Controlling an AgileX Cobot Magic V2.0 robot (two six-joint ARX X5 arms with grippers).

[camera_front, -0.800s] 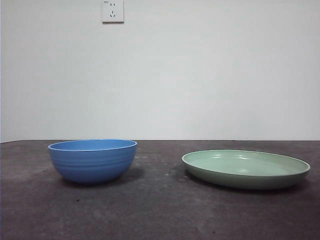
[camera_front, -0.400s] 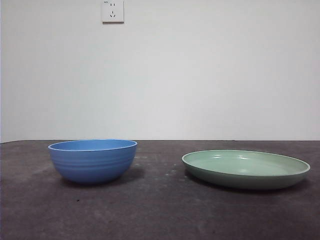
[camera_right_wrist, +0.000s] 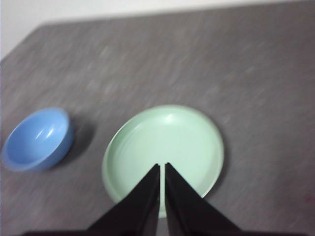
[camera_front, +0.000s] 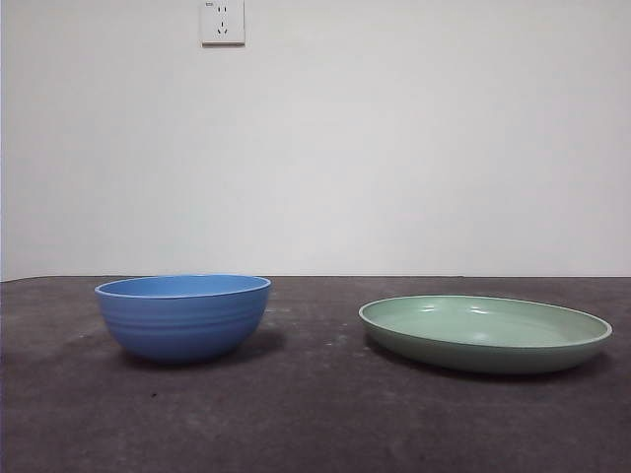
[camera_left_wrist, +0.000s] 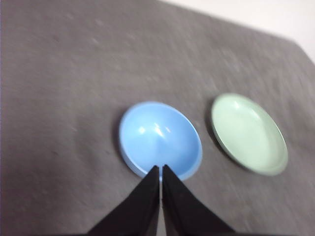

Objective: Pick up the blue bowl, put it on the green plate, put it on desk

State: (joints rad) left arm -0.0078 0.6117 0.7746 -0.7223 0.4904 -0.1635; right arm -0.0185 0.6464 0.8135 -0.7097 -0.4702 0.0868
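Note:
The blue bowl (camera_front: 183, 315) stands upright and empty on the desk (camera_front: 315, 414), left of the green plate (camera_front: 483, 332), which lies flat and empty. The two are apart. My left gripper (camera_left_wrist: 161, 168) is shut and empty, high above the desk over the bowl (camera_left_wrist: 160, 139), with the plate (camera_left_wrist: 248, 132) beside it. My right gripper (camera_right_wrist: 162, 166) is shut and empty, high above the plate (camera_right_wrist: 165, 147), with the bowl (camera_right_wrist: 37, 138) off to one side. Neither gripper shows in the front view.
A white wall with a socket (camera_front: 222, 22) stands behind the desk's far edge. The desk's edge and the pale wall also show in the wrist views.

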